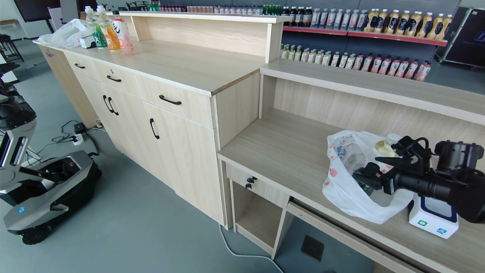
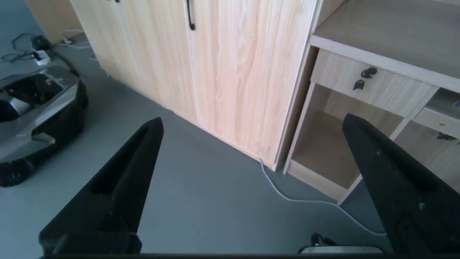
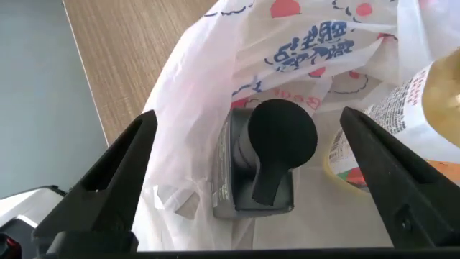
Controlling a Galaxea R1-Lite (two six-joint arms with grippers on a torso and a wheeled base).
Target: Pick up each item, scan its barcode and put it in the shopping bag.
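Right arm (image 1: 435,184): black, entering at the right edge of the head view, forearm roughly level and directed toward the robot's left. Right gripper (image 1: 373,168): at the arm's tip, jaws spread wide; in the right wrist view, two dark tapered fingers (image 3: 108,194) set well apart, one at either side, tips pointing away from the camera. Left gripper (image 2: 251,122): aimed downward and forward, likewise spread wide, with both dark tapered left fingers (image 2: 392,180) well apart at the sides of the left wrist view.

Bottle (image 1: 385,148) btm out of sight in bag (image 1: 341,189)
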